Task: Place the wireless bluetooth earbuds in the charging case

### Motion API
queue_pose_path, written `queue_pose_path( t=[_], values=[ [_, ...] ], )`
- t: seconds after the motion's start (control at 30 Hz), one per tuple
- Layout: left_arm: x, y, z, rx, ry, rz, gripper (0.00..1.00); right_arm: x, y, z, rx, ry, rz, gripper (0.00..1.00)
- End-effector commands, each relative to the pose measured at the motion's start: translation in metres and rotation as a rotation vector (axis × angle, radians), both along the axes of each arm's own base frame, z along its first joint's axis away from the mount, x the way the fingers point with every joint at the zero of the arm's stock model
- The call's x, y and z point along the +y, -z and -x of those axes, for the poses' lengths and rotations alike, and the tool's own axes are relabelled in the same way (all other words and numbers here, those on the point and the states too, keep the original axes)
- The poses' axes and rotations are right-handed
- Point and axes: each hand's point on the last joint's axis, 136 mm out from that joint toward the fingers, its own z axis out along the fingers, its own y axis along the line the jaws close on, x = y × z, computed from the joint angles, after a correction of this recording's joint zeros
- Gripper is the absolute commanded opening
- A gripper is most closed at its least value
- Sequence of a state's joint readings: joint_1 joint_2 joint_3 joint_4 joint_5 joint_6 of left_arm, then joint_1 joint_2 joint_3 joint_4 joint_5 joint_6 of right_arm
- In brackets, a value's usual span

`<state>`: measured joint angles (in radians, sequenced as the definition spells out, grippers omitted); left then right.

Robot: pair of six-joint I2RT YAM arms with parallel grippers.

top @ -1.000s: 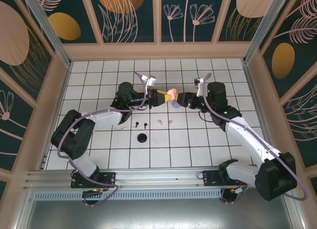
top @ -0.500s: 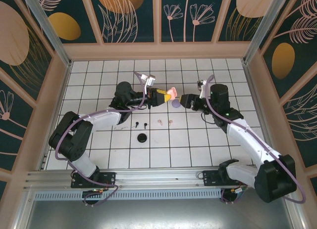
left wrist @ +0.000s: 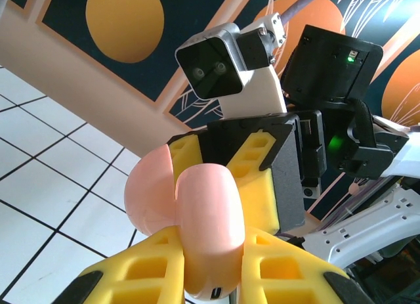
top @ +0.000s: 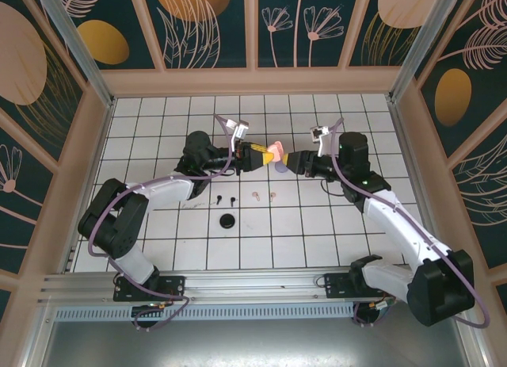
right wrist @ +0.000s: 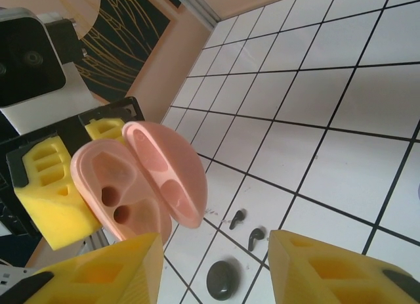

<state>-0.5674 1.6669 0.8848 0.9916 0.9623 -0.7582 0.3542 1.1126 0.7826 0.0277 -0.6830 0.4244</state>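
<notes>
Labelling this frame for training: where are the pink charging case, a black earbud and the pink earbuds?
pink charging case (right wrist: 98, 174): right wrist view, socketed half's inner face.
black earbud (right wrist: 237, 218): right wrist view, its body.
pink earbuds (top: 256, 196): top external view, the left one.

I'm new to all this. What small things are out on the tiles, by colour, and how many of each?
black earbuds: 2
pink earbuds: 2
black round disc: 1
lilac round disc, partly hidden: 1
pink charging case, open, held off the tiles in the left gripper: 1
Total: 7
</notes>
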Motion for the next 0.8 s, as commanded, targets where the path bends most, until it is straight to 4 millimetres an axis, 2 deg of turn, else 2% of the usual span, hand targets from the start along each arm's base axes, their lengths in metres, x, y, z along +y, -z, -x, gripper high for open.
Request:
queue_pose_path(
  t=[0.0,0.37,0.57,0.77],
  values=[
    [-0.002,-0.014,0.002,-0.047,0.025,0.034,0.0,0.006,-0.029,-0.006,-0.089,-0.029,-0.038,0.46],
    [-0.003,-0.015,0.001,-0.048,0.032,0.038,0.0,0.01,-0.024,-0.017,-0.067,-0.025,-0.032,0.42],
    [-0.004,-0.016,0.0,-0.047,0.035,0.04,0.0,0.013,-0.023,-0.022,-0.059,-0.025,-0.028,0.35],
    [-0.005,-0.012,0.0,-0.036,0.043,0.034,0.0,0.018,-0.024,-0.023,-0.061,-0.038,-0.027,0.24]
  ],
)
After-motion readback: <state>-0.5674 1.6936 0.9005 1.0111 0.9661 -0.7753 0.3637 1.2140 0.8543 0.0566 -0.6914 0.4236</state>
